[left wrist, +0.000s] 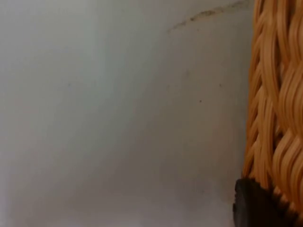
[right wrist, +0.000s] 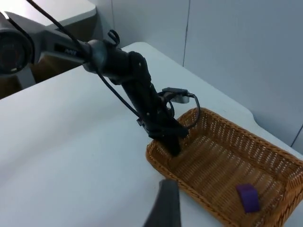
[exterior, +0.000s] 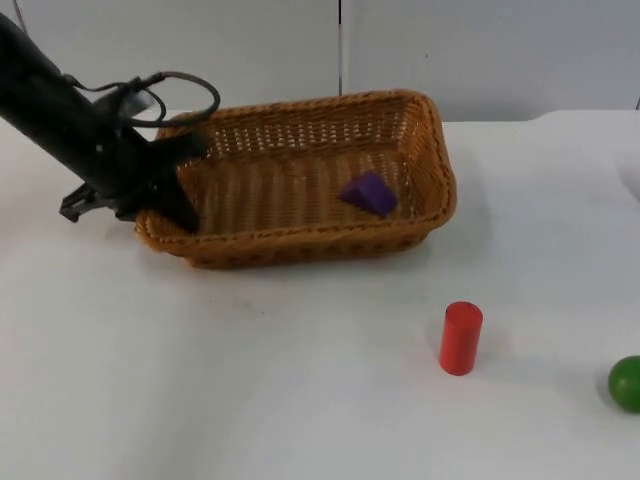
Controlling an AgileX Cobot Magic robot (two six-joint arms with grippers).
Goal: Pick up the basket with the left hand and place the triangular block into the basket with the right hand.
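The left arm is reaching in from the side and slanting down to the basket [exterior: 300,180]. The left hand [exterior: 180,205] is sitting on the basket's short end wall, the one nearest that arm. 1 dark finger is going down inside the basket, against the wall. From the left wrist, a black fingertip [left wrist: 255,205] is pressing on the woven rim, with white worktop [left wrist: 118,118] beside it. The hand is pinching that wall.

The basket is orange-brown, woven, long and low, with sloping sides. It is lying on the worktop, close to the grey wall [exterior: 480,50]. I cannot tell whether it is lifted at all.

The block [exterior: 369,193] is purple and wedge-shaped. It is lying on the basket's floor, toward the end far from the left hand. It is near the side wall but not touching the left hand.

From the right wrist, the right hand [right wrist: 163,205] is hanging high above the worktop, well apart from the basket, looking down at it and at the left arm. 1 dark fingertip is showing there, so I cannot tell whether this hand is open or closed.

A red cylinder [exterior: 461,338] is standing upright on the worktop in front of the basket. A green ball [exterior: 627,383] is lying further out to the right side.
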